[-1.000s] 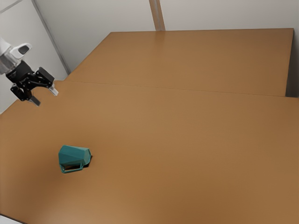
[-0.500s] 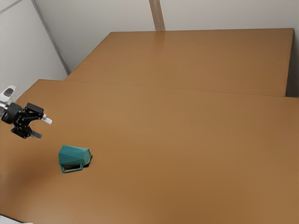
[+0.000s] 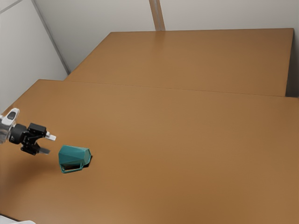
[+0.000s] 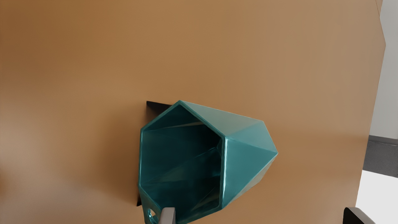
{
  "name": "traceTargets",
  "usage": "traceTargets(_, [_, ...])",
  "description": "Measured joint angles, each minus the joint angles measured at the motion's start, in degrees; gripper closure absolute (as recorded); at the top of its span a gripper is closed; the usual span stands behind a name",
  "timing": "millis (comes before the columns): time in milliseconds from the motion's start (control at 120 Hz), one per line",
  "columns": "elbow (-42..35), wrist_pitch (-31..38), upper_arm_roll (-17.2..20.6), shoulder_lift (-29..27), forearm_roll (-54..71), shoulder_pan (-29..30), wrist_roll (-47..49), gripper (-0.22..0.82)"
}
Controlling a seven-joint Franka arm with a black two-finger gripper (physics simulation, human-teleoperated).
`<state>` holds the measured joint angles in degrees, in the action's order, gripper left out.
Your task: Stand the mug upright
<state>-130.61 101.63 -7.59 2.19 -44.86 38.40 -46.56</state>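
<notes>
the teal mug (image 3: 74, 155) lies on its side on the brown table (image 3: 187, 140), in the nearer part of the exterior view and toward the exterior view's left. its handle (image 3: 72, 171) is on the side that faces the exterior view's lower edge. the body has flat, angled faces in 1 teal colour, with a dark shadow just beside it.

the pincer (image 3: 47, 144) is open and holds nothing. it is near the mug, at the exterior view's left of it, with a gap between them there, and its 2 fingertips point toward the mug. the black gripper body joins a white and grey arm (image 3: 6, 126) that comes in from the exterior view's left.

in the wrist view the 2 fingers are spread wide. the tip of 1 finger (image 4: 168, 215) overlaps the mug's rim (image 4: 223, 174) close to the handle; i cannot tell if they touch. the other fingertip is well apart from the mug, seen against the table's edge. the mug's mouth is turned toward the camera, so its dark teal inside shows, along with some of the outer faces.

in the exterior view a thin seam (image 3: 180, 89) crosses the tabletop, and a pale wall (image 3: 93, 28) with 1 brown strip (image 3: 157, 14) stands behind.
</notes>
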Motion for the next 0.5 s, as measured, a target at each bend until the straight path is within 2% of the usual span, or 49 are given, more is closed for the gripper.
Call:
traceTargets(275, [0.11,1.09,0.07,4.02,-1.37,-0.29,-6.18,0.02])
traceTargets(500, [0.08,1.87,0.33,4.48,-1.72,-1.38,-9.57,0.02])
